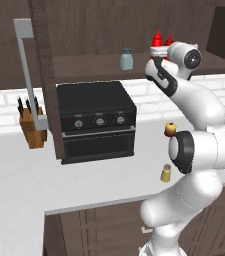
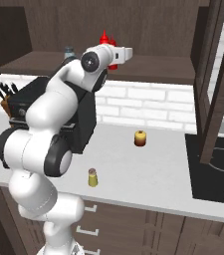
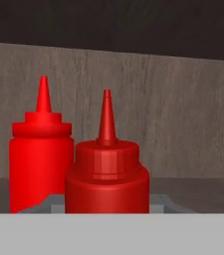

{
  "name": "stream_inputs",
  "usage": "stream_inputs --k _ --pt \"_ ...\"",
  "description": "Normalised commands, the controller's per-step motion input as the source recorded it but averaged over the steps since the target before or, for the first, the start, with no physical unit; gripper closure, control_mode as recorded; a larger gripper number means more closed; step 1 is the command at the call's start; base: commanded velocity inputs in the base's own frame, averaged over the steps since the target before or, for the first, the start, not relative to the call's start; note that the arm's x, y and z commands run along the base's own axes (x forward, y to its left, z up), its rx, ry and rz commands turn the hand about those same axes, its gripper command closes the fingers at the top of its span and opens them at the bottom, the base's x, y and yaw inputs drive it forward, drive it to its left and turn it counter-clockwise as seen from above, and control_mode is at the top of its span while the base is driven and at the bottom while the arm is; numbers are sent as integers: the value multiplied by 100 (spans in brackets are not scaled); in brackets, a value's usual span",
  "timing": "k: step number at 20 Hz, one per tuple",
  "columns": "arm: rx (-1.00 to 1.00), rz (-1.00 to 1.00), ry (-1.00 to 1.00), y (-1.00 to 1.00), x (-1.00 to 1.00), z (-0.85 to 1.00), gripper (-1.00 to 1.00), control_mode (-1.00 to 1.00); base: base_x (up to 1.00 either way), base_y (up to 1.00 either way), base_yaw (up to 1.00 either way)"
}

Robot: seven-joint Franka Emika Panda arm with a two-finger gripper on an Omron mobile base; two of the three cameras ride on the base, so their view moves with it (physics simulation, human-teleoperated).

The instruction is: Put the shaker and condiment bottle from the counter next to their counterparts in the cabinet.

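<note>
On cabinet shelf (image 1: 94, 62): condiment bottle (image 3: 107, 174) glossy red, pointed nozzle.

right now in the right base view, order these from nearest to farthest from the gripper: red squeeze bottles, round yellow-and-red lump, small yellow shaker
1. Red squeeze bottles, on the cabinet shelf at the gripper.
2. Round yellow-and-red lump, on the counter below.
3. Small yellow shaker, near the counter's front edge.

No text, label, brand or number can be read anywhere; the red bottles (image 3: 106, 179) and the yellow shaker (image 1: 166, 173) are unmarked, and the marks on the oven's knob panel (image 1: 99, 120) are too blurred to read.
</note>
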Motion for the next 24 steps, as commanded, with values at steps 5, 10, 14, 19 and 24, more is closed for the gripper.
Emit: stream_inputs --k 5,10,14,19,24 --pt "0 1 0 -2 4 -5 -100 -100 0 0 0" --pt "6 0 0 -32 3 0 -100 -100 0 0 0" --pt "1 1 0 -20 0 -3 -100 -100 0 0 0" --pt "0 4 0 -5 0 -5 -100 -100 0 0 0" --pt "0 10 -1 0 0 -5 -100 -100 0 0 0"
